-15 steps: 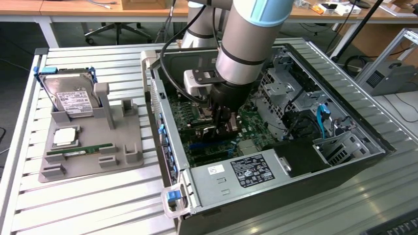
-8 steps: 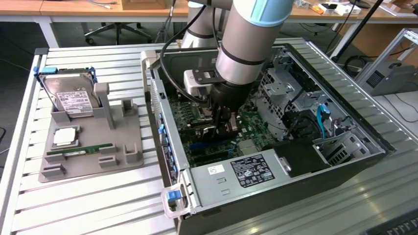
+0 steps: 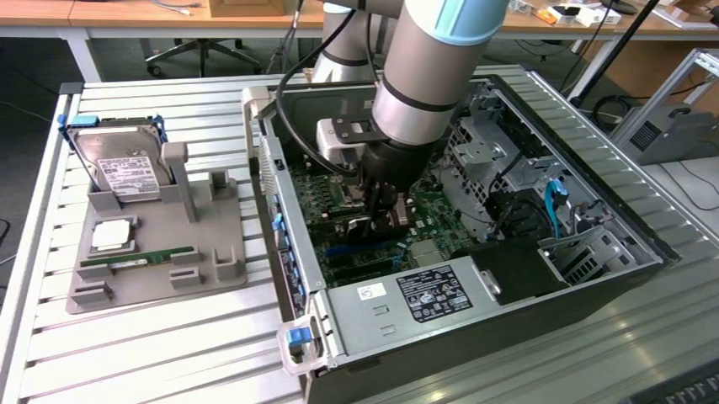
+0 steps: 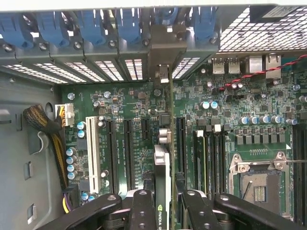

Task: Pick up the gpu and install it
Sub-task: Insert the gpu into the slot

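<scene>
The gpu (image 4: pixel 163 165) appears edge-on in the wrist view, a thin green card with a black cooler on one face. It stands upright over the motherboard (image 4: pixel 129 110) among the black expansion slots. Its silver bracket (image 4: pixel 162 72) reaches the case's rear slot openings. My gripper (image 4: pixel 165 211) is shut on the gpu, one black finger (image 4: pixel 142 211) on each side of the card. The exterior view has the gripper (image 3: pixel 386 209) low inside the open computer case (image 3: pixel 281 194), just above the board. The slot under the card is hidden.
Blue slot latches (image 4: pixel 91 24) line the case's rear wall. The empty CPU socket (image 4: pixel 256 184) and memory slots (image 4: pixel 211 158) lie beside the card. The power supply (image 3: pixel 433 295) fills the case's near end. On the exterior view's left, a grey fixture (image 3: pixel 214 252) holds a hard drive (image 3: pixel 121 168) and a memory stick (image 3: pixel 137 259).
</scene>
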Controlling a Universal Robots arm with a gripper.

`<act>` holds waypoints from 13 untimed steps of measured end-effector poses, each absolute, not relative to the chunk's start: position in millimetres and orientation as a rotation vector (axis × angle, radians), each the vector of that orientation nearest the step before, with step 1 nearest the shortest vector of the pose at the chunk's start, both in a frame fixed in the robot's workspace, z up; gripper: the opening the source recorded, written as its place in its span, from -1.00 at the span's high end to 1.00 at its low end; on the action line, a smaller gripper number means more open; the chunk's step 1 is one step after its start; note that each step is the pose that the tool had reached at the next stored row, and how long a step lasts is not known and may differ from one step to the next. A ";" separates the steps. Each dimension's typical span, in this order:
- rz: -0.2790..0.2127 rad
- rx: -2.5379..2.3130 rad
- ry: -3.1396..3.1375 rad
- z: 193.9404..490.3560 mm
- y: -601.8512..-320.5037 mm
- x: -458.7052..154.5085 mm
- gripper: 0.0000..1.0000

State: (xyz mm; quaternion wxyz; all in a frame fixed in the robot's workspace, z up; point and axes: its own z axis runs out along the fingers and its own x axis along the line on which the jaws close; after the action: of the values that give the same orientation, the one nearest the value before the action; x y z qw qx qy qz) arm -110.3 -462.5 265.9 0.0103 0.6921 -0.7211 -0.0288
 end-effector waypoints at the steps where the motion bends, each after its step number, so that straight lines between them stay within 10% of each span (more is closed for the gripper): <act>1: -0.092 2.159 -2.250 266.1 -462.5 -110.6 0.47; 13: -0.092 2.159 -2.250 265.7 -462.5 -108.0 0.47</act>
State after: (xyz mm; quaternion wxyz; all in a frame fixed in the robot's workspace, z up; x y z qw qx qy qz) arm -108.0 -462.5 265.7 0.0112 0.6920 -0.7212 -0.0296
